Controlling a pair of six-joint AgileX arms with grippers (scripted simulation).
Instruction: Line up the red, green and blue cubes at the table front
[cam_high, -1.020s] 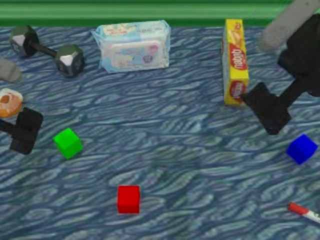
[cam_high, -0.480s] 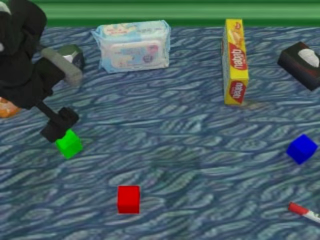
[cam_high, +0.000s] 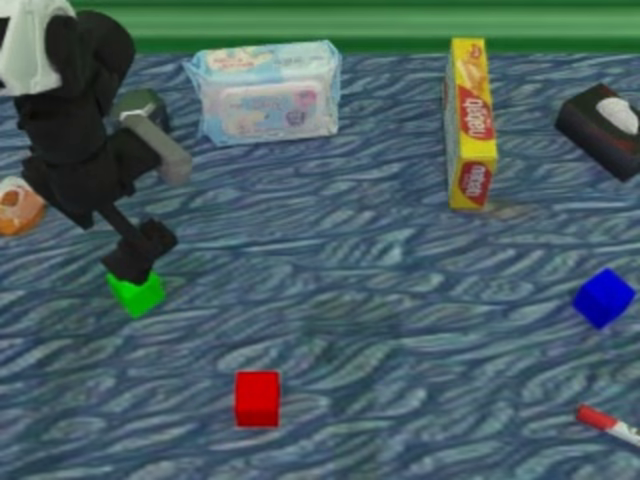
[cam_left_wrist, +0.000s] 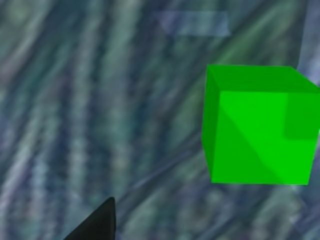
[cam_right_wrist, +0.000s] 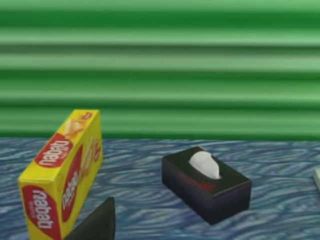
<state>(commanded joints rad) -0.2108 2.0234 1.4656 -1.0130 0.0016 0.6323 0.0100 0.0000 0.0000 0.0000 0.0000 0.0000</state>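
The green cube (cam_high: 138, 293) sits at the table's left, and my left gripper (cam_high: 130, 268) hangs right over its far edge, covering part of it. In the left wrist view the green cube (cam_left_wrist: 257, 135) is close and off to one side, with only one dark fingertip (cam_left_wrist: 102, 225) showing and nothing between the open jaws. The red cube (cam_high: 257, 398) lies near the front, left of centre. The blue cube (cam_high: 603, 297) rests at the far right. My right gripper (cam_right_wrist: 142, 225) is out of the top view, open and empty, facing the back of the table.
A wipes pack (cam_high: 265, 92), a yellow biscuit box (cam_high: 470, 122) and a black tissue box (cam_high: 605, 125) line the back. A dumbbell (cam_high: 140, 105) is half hidden by the left arm. An orange pastry (cam_high: 18, 207) sits at the left edge, a red-and-white pen (cam_high: 608, 423) at front right.
My left arm swung in from the left edge and came down over the green cube. My right arm left the top view, uncovering the tissue box. The cubes have not moved.
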